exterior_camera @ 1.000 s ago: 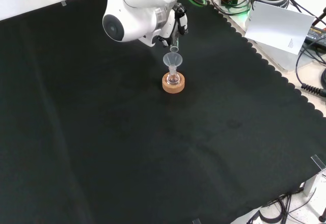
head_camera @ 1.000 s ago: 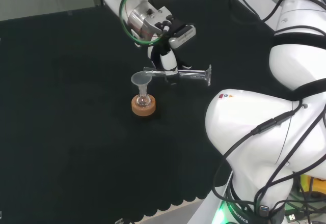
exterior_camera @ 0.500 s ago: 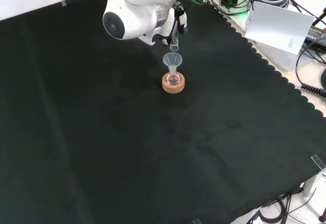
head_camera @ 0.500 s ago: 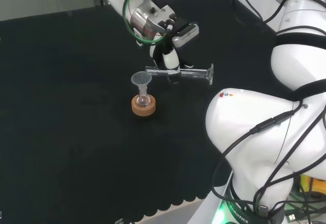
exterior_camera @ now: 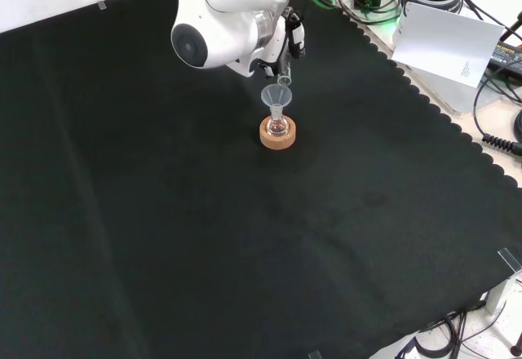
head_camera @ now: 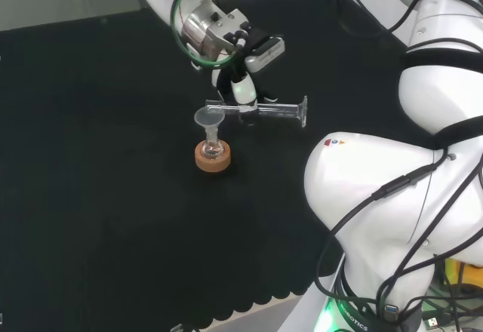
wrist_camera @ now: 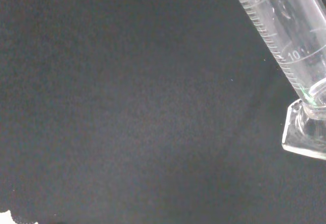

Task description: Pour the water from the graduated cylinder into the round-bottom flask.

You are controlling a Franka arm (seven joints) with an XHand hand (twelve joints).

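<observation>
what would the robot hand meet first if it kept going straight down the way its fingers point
Probably bare black cloth. The robot hand, shut on the graduated cylinder, hangs just right of the funnel in the head view; depth is unclear.

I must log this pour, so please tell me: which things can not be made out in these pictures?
- Water level in the flask: too small and clear in the head view and front view.
- Water left in the cylinder: clear glass, not readable in the head view or wrist view.
- Hand: in the front view the arm's white link covers most of it.
- Stream into the funnel: too fine to see.
</observation>
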